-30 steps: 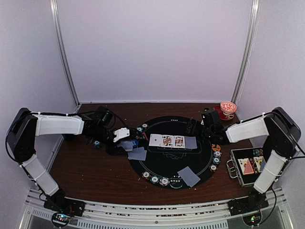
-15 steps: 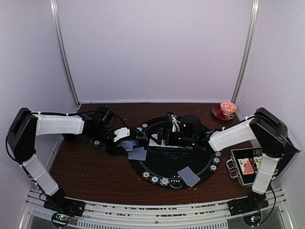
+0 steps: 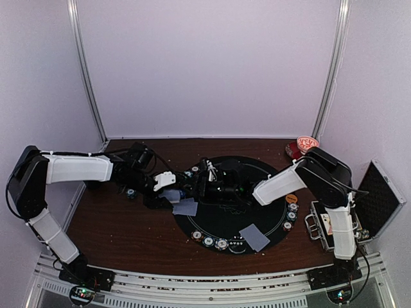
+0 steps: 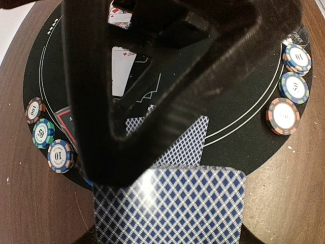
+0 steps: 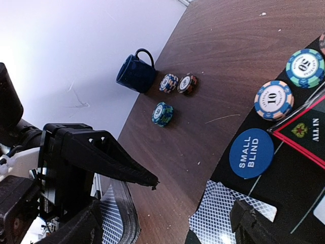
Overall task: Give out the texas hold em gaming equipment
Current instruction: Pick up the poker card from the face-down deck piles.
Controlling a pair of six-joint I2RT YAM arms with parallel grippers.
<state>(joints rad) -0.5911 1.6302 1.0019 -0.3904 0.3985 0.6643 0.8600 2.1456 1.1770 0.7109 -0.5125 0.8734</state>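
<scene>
**Both pincers crowded at the mat's left rim**

Left to right. Only the right wrist cam shows the blue mug point(image 5: 136, 73) by the wall and three chips point(image 5: 168, 83) on bare table beside it. Overhead, my left arm covers the mug.

My left pincer point(image 3: 168, 185) is clamped on the card deck point(image 4: 167, 203), over the left rim of the mat point(image 3: 221, 221). The Small Blind disc point(image 5: 251, 153) and All In triangle point(image 5: 304, 132) lie at that rim, so it's tight there. A face-down card point(image 3: 186, 206) lies just beside them.

My right pincer point(image 3: 207, 184) hangs near the left one, fingers point(image 5: 249, 223) spread wide with nothing between them.

There is open table near and left of the mat.

Far right, overhead only: metal case point(image 3: 331, 221), lid up, near the table's right edge.
</scene>
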